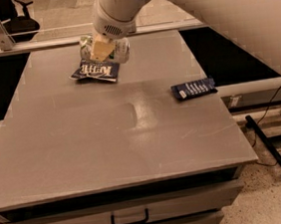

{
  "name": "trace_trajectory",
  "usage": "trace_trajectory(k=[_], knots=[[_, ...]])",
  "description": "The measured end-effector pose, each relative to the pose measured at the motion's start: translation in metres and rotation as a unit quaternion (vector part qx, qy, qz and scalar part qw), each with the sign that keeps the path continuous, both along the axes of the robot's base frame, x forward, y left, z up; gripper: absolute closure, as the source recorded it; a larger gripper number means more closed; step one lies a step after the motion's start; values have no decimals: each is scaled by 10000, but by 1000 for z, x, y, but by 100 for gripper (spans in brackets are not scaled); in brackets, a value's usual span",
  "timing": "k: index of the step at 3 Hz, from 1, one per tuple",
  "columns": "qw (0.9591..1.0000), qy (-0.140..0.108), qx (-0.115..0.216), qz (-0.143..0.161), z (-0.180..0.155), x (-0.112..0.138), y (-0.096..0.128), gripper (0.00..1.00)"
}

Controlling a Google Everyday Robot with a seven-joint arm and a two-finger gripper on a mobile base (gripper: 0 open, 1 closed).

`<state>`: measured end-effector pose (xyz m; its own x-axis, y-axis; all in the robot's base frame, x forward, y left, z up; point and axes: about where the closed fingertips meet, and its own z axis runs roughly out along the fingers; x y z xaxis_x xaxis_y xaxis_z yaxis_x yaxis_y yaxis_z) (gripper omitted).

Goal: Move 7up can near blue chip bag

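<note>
The blue chip bag (96,71) lies flat near the far left part of the grey table (108,137), dark navy with white lettering. The 7up can (119,50), silver with green marks, lies sideways in my gripper (102,49), hiding the bag's far edge. The gripper's pale fingers are shut on the can, hanging from the big white arm that comes in from the upper right. Whether the can touches the table or the bag I cannot tell.
A smaller narrow dark-blue packet with white stripes (193,88) lies near the table's right edge. A drawer with a black handle (129,218) is under the table front. A rail runs behind the table. A black floor bar (269,143) lies at the right.
</note>
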<state>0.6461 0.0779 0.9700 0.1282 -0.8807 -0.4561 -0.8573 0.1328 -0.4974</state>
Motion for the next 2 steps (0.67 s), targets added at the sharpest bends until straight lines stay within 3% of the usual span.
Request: trace_trajectory(k=[2], knots=[[9996, -50, -284, 63, -35, 70, -16, 100]])
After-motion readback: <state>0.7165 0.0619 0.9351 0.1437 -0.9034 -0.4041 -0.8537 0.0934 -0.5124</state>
